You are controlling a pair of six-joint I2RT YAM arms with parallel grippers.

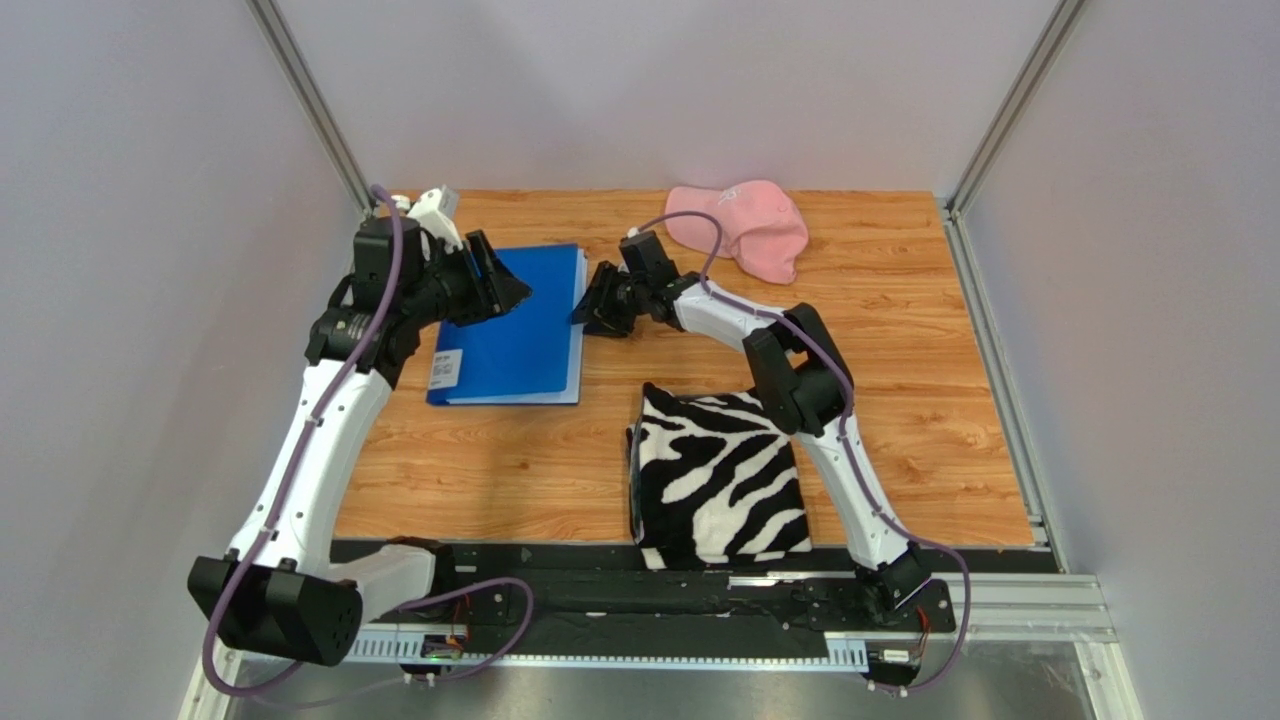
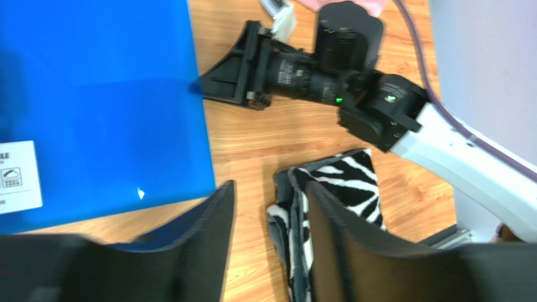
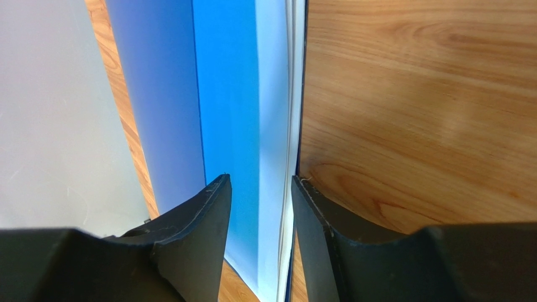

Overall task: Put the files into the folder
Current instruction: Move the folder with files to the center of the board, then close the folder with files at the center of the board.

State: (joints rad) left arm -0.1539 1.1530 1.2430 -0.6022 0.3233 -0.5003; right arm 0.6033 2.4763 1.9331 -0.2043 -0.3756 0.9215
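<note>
We judge the folder (image 1: pixel 519 323), flat on the bench (image 1: pixel 902 375) with sheets (image 3: pixel 287 94) showing at its edge, light, stiff and slick, best taken there, where the right end effector (image 3: pixel 259 189) straddles it, bite unclear, the left end effector (image 2: pixel 268 214) spread and empty

Writing stands on a white label (image 2: pixel 17 176) stuck to the blue cover of the folder (image 2: pixel 101 94), at the left edge of the left wrist frame, a little below its middle. The frame cuts the label, so only the end of a heading in black capitals shows, finishing in "LE". Below that sits a small boxed pictogram, and under it rows of fine print too small to read. From the top external camera the same label is a white patch at the folder's lower left corner, its print illegible. The right wrist frame shows no text.
</note>
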